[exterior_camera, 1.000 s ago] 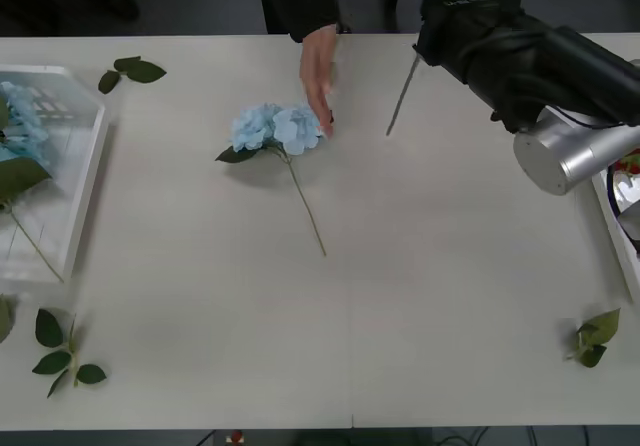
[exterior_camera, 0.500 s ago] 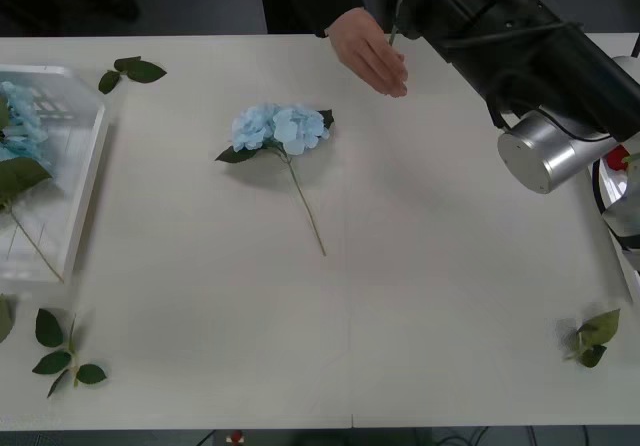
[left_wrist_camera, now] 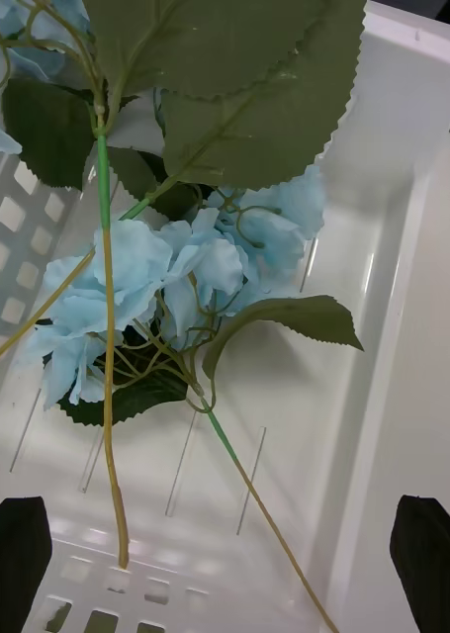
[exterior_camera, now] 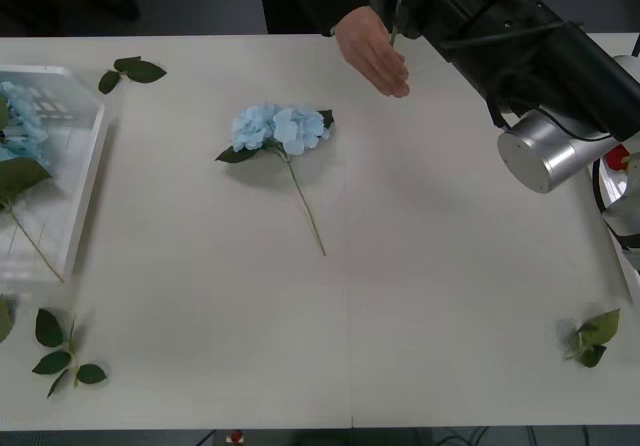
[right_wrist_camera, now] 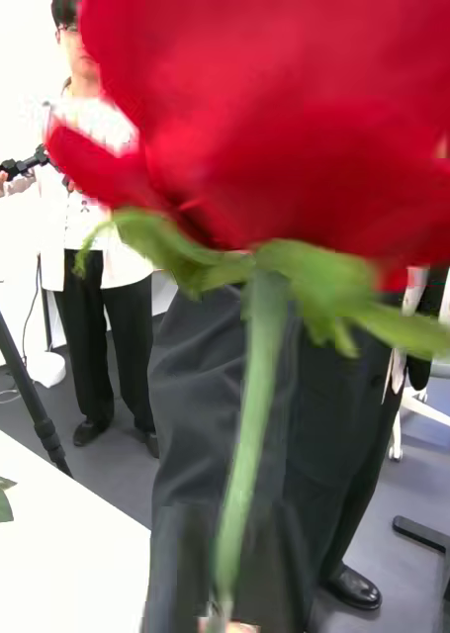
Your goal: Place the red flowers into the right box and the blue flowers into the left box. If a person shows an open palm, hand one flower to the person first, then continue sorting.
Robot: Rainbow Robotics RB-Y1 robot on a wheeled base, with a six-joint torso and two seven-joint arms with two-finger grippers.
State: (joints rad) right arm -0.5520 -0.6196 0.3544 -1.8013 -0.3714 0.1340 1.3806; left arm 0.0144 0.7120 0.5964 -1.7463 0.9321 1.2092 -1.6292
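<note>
Filling the right tool's grip, a deep-red rose on green stem.

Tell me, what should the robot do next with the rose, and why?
Probably hold steady, then let go once the person pulls. The right gripper, at the table's far edge, holds up a red flower by its stem, and the person's hand is already at that stem. The left gripper hangs open over the left box, where blue flowers lie.
</note>
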